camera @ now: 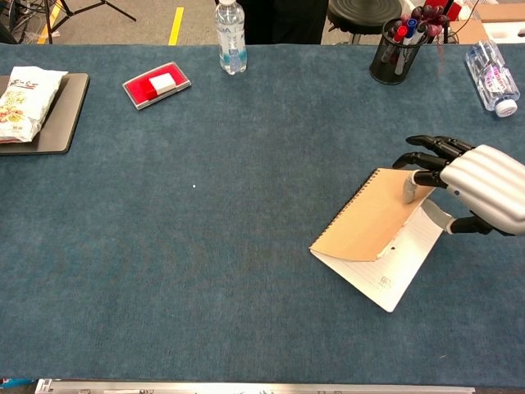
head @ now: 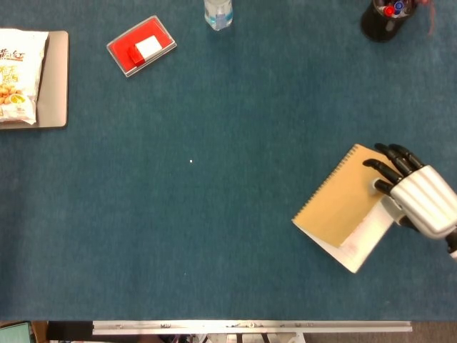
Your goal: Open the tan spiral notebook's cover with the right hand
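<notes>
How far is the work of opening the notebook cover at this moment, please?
Done: the right hand has the free edge of the tan cover pinched, and that edge is lifted off the white page of the notebook. In hand: the cover stands only partly raised, the spiral side low on the table. Left: swinging the cover over the spiral until it lies open.

tan spiral notebook (camera: 369,226) cover lifted, white page showing.

Matt tan card cover (camera: 367,226) lifts off white paper pages (camera: 402,263) on a napped blue cloth table (camera: 246,271); beside it, the right hand (camera: 484,187) shows glossy silver shell and black fingers (camera: 433,144).
</notes>
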You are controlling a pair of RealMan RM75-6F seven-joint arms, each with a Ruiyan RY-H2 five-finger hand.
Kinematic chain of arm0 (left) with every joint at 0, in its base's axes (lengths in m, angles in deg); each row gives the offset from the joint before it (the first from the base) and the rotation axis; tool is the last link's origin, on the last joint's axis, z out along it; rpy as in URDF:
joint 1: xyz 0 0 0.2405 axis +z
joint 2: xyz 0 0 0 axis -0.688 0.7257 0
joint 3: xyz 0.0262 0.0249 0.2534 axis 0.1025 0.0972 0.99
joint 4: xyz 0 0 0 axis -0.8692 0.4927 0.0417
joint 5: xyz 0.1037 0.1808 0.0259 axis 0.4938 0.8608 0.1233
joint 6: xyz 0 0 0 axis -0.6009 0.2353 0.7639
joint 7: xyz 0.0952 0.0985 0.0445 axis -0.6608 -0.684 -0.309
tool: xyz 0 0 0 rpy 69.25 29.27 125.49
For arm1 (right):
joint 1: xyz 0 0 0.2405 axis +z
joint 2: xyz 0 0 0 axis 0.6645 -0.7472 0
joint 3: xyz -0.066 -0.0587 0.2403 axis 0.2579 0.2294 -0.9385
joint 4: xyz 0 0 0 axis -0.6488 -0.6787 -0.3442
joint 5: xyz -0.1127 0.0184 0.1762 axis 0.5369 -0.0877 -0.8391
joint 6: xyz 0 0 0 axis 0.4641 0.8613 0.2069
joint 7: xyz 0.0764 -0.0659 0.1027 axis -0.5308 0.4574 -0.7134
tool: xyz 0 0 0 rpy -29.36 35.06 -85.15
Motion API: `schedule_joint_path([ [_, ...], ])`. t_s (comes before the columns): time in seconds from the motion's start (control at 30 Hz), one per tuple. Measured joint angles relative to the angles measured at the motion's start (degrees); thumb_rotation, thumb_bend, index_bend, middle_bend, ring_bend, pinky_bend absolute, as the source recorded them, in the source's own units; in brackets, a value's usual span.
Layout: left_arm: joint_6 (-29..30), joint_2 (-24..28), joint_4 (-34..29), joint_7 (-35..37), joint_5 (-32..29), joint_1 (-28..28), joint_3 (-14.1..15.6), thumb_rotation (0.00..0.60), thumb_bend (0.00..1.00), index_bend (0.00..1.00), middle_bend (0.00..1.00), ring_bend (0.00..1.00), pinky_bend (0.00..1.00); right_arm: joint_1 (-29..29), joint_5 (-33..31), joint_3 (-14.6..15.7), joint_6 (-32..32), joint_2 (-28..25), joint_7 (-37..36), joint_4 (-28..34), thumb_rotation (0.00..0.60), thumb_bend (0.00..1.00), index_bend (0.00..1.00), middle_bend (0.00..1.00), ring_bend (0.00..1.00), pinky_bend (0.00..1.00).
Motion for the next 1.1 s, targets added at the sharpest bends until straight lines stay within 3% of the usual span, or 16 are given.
schedule_joint_path([
  [0.5, -0.12, -0.08, 0.05, -0.2, -0.12, -0.03, -0.04, 0.6, 0.22, 0.38, 0.28, 0.26, 0.46, -0.54, 1.13, -0.2, -1.81, -6.67, 6.89, 10.23, 0.6, 0.52, 0.7, 0.25, 0.08, 0.14],
  [0.83, 0.02, 0.1, -0.03, 0.3, -0.07, 0.05, -0.06, 0.6, 0.22, 0.38, 0.28, 0.26, 0.46, 0.17, -4.29, -4.22, -5.21, -2.47, 7.65, 5.8, 0.6, 0.52, 0.7, 0.25, 0.08, 0.14],
  [1.1, -0.04, 0.17, -0.03, 0.4, -0.05, 0.09, 0.01, 0.6, 0.22, 0.38, 0.28, 0.26, 0.46, 0.22, -3.92, -6.37, -3.24, 3.02, 5.79, 0.0, 0.6, 0.52, 0.7, 0.25, 0.08, 0.14],
])
